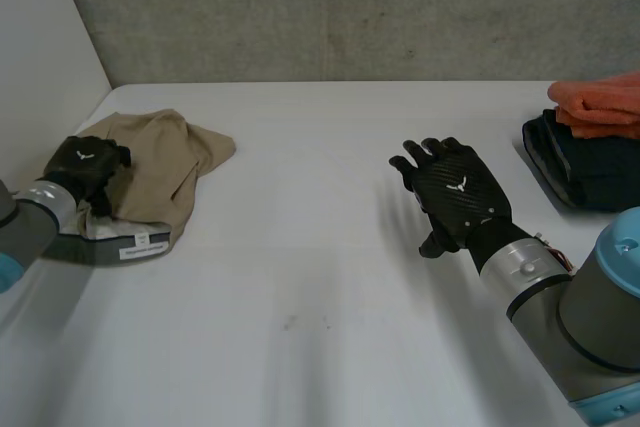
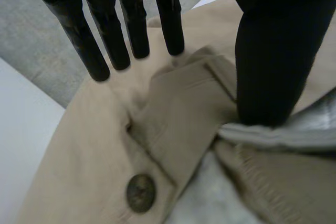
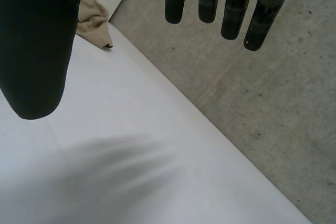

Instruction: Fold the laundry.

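Beige garment [image 1: 170, 157] crumpled at mid-left of the head view, on the white table [image 1: 320, 277]. Left hand [image 1: 88, 165] rests on its near-left edge, fingers [image 2: 137, 30] straight and spread, thumb [image 2: 268, 66] down at the grey waistband lining. Brown button [image 2: 140, 193] beneath the palm. White tag [image 1: 141, 243] on the waistband, print too small to read. Right hand [image 1: 458, 195] at centre-right, fingers splayed wide, holding nothing. Folded orange cloth [image 1: 600, 102] on dark cloth [image 1: 585, 167], upper right.
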